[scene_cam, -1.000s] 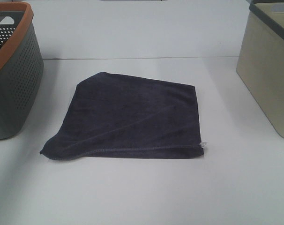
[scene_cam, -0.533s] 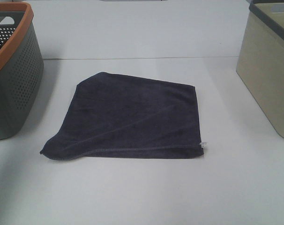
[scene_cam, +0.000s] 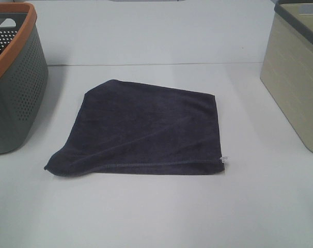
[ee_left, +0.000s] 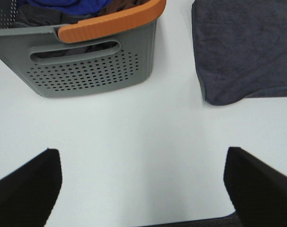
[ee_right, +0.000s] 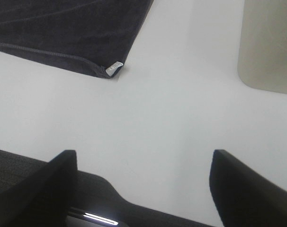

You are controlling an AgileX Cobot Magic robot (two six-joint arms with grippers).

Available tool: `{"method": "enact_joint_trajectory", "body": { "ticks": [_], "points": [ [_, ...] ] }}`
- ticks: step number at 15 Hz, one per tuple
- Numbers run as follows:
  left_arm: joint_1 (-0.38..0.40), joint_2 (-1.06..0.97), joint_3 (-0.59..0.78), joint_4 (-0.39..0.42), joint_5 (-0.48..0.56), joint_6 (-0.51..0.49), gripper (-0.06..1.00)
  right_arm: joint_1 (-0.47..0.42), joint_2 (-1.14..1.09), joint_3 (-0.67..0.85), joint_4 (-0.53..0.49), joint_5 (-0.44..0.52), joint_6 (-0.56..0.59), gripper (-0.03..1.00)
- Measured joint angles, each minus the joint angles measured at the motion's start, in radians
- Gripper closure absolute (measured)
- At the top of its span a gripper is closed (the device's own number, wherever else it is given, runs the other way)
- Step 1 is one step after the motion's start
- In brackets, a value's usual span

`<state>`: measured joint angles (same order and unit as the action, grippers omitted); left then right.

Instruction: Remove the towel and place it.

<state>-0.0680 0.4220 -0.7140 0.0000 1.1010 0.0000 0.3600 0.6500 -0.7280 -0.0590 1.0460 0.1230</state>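
Note:
The dark navy-grey towel [scene_cam: 146, 129] lies flat in the middle of the white table, with its tiny white tag [scene_cam: 224, 159] at its front right corner. It also shows in the left wrist view [ee_left: 243, 47] and the right wrist view [ee_right: 67, 28]. My left gripper [ee_left: 143, 189] is open and empty above the table's front left edge, well short of the towel. My right gripper [ee_right: 143, 189] is open and empty above the front right edge, apart from the tagged corner [ee_right: 113, 69]. Neither gripper shows in the exterior high view.
A grey perforated basket with an orange rim [scene_cam: 14, 77] stands at the left and holds clothes [ee_left: 67, 7]. A beige bin with a dark rim [scene_cam: 296, 72] stands at the right; its wall shows in the right wrist view [ee_right: 269, 42].

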Motion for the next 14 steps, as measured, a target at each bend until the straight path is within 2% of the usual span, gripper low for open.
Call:
{"method": "enact_joint_trajectory", "body": {
  "ticks": [2,5,9,14],
  "points": [
    [0.0,-0.134,0.091,-0.026,-0.023,0.0,0.07,0.0,-0.151,0.118,0.0,-0.018,-0.007,0.21],
    [0.0,-0.299,0.195,-0.074,-0.054,0.005,0.07,0.0,-0.321,0.2,0.027,-0.02,-0.054,0.21],
    [0.0,-0.423,0.212,-0.087,-0.063,0.009,0.07,0.0,-0.465,0.226,0.07,0.012,-0.087,0.21],
    [0.0,-0.427,0.212,-0.101,-0.063,0.046,0.09,0.0,-0.598,0.226,0.078,0.012,-0.104,0.21]
  ]
}}
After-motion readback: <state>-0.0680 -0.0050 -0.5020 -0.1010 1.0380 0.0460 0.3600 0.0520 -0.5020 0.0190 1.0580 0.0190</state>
